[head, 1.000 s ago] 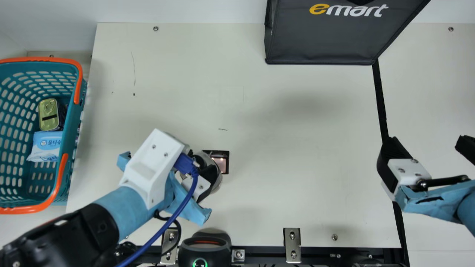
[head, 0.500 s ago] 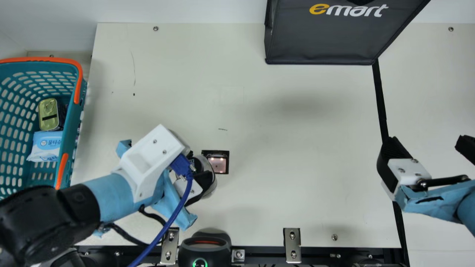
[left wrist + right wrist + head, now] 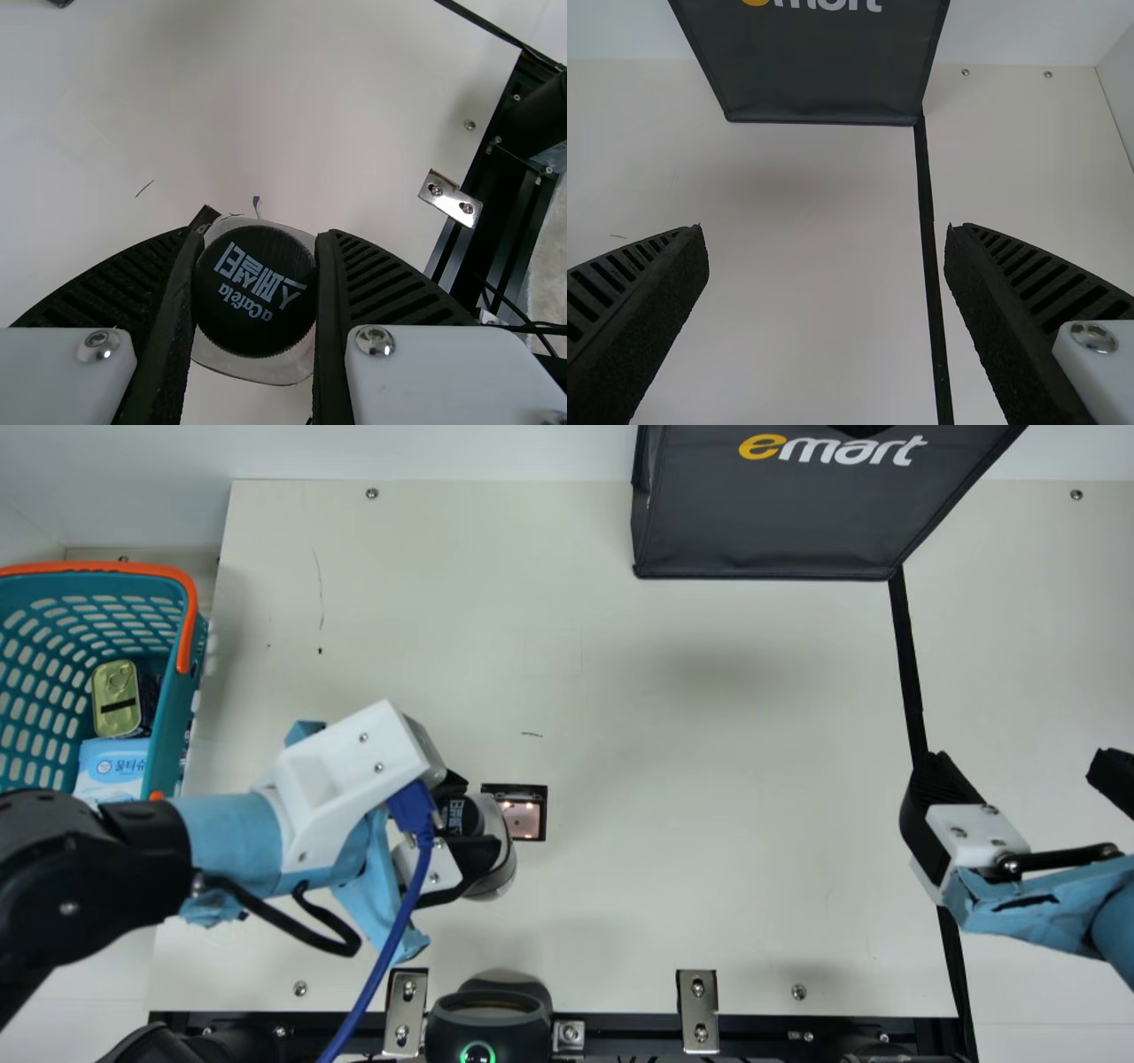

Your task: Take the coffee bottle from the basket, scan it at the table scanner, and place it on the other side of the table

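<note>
- On the cream rectangular worktop [image 3: 709,735], my right black ribbed tool [image 3: 826,232] stands wide apart, empty.
- My left black ribbed tool [image 3: 263,235], nearer the scan, clamps the round, black-capped coffee bottle [image 3: 496,874], cap toward my wrist.
- Just beside its body: the small, square, black-framed scanner [image 3: 523,823].

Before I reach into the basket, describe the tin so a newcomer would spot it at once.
Find the teal shopping basket with orange handles at the main view's left edge. Inside, near its right wall in that view, is a tin with rounded corners. Its pale-gold metal lid, with a ring pull and short black bar, sets it apart from the blue-and-white packet beside it.
</note>
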